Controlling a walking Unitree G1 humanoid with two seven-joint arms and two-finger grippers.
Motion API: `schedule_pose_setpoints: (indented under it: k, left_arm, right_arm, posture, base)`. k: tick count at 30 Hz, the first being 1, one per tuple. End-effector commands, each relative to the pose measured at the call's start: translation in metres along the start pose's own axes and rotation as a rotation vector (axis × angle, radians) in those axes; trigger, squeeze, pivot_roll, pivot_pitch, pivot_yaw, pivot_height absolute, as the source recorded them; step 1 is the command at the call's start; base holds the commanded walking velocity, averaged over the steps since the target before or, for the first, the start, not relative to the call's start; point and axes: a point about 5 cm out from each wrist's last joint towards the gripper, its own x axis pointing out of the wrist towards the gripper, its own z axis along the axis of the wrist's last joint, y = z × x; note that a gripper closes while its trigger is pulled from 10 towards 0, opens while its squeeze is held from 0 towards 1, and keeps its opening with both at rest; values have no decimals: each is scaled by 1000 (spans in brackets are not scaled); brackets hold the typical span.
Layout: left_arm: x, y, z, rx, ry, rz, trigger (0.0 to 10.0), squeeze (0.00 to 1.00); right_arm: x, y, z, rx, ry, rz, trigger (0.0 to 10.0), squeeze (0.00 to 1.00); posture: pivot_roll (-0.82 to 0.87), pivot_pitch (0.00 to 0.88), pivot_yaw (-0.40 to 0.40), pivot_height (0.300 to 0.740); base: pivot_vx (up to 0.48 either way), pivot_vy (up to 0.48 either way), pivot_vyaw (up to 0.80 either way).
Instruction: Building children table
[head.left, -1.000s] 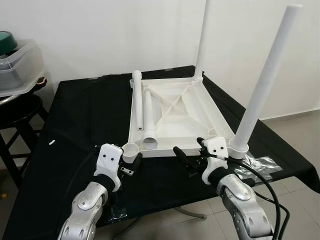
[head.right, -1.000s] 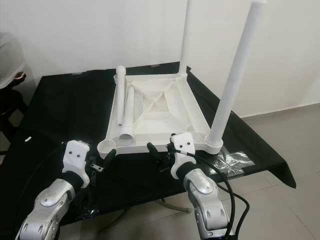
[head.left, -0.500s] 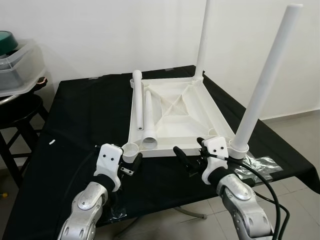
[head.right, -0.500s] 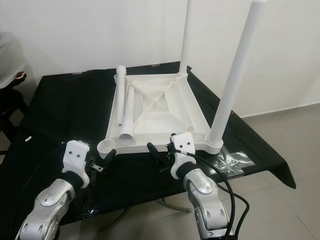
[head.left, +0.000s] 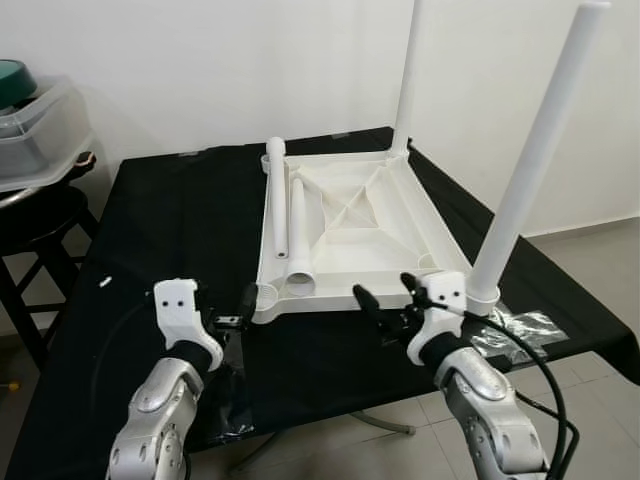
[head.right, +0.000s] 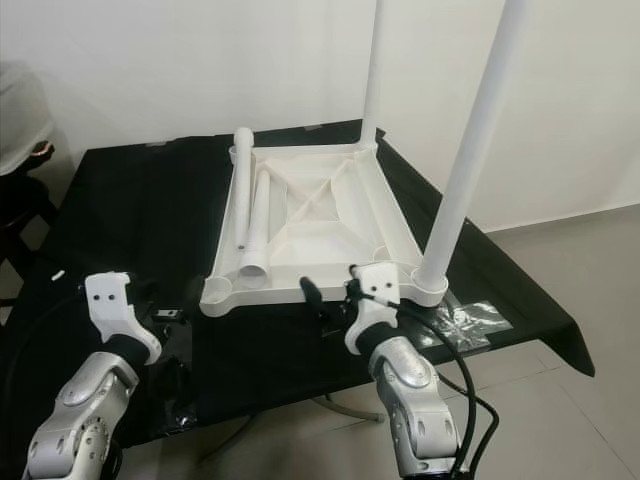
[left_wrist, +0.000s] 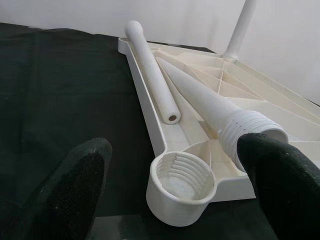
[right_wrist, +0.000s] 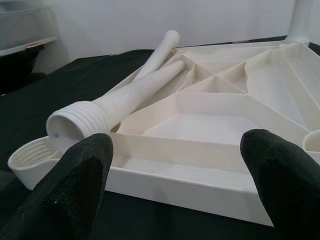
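An upturned white plastic tabletop (head.left: 392, 243) lies on a black-clothed table (head.left: 170, 220). Two white legs stand screwed in along its right side, one at the near corner (head.left: 535, 150) and one at the far corner (head.left: 405, 80). Two loose legs lie inside along the left rim: a thin tube (head.left: 276, 200) and a tapered one with a threaded end (head.left: 298, 238). The near-left socket (left_wrist: 181, 186) is empty. My left gripper (head.left: 240, 308) is open, just left of that socket. My right gripper (head.left: 382, 292) is open at the near rim, beside the near upright leg.
A clear plastic box (head.left: 35, 130) sits on a dark stool (head.left: 40, 215) at the far left. A crumpled clear bag (head.left: 520, 325) lies on the cloth at the near right. A small white bit (head.left: 104, 283) rests on the cloth at the left. A white wall stands behind.
My left arm has drawn back to the left, away from the near-left socket it was touching. The right gripper has hardly moved.
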Motion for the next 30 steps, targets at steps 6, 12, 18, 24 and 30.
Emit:
schedule_pose_setpoints:
  k: [6,12,18,24,30]
  left_arm:
    - [-1,-2,-5,50,26,-28,10000,0]
    - [-1,-20,2,306,-25,-138,10000,0]
    - [-1,-23,4,359,-47,-153,10000,0]
    - [-1,-21,3,332,-42,-143,10000,0]
    - [0,-24,0,330,-43,-169,10000,0]
  right_arm:
    - [1,5,1,-29,-5,25,10000,0]
    - [1,10,3,-110,-14,62,10000,0]
    - [1,9,3,-98,-14,57,10000,0]
    - [0,9,2,-100,-14,57,10000,0]
    - [0,11,2,-161,-8,95,10000,0]
  posture:
    - [-62,5,26,740]
    - [-61,4,23,740]
    - [-62,3,22,740]
    - [-63,3,22,740]
    - [-70,0,12,740]
  base:
    - [0,0,0]
    - [0,0,0]
    - [0,0,0]
    - [0,0,0]
    - [0,0,0]
